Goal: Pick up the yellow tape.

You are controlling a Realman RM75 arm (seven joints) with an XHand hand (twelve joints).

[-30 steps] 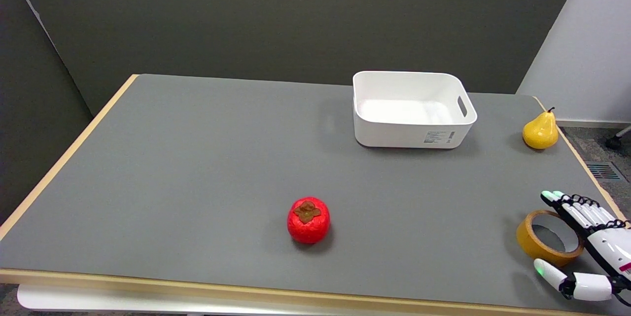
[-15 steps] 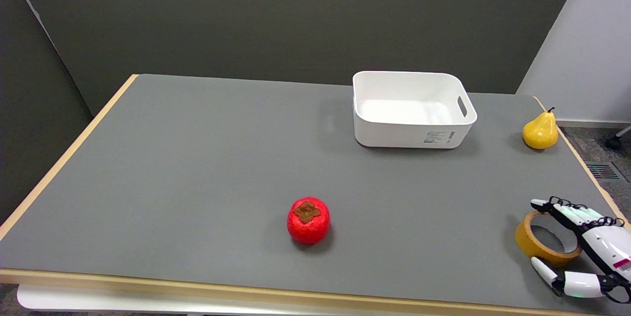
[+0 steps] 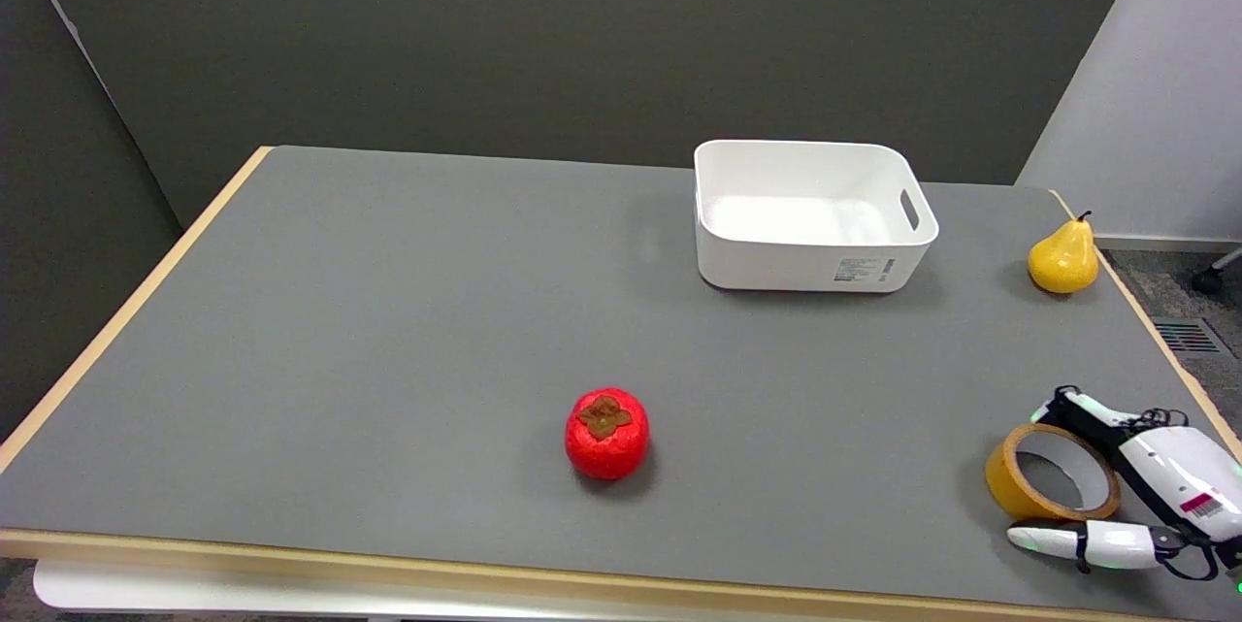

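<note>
Closing my right hand (image 3: 1155,481) around the yellow tape (image 3: 1051,474) at the table's (image 3: 388,311) near right corner.

My fingers (image 3: 1087,406) curve over the roll's far rim and the thumb (image 3: 1053,538) lies along its near side, so the hand brackets it; I cannot tell whether it truly grips. The roll sits flat, hole upward, just left of my palm. Red persimmon (image 3: 607,433), white bin (image 3: 810,214) and pear (image 3: 1063,256) stand well apart.

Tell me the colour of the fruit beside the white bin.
Yellow: the pear, with a dark stem, seen in the head view.
</note>
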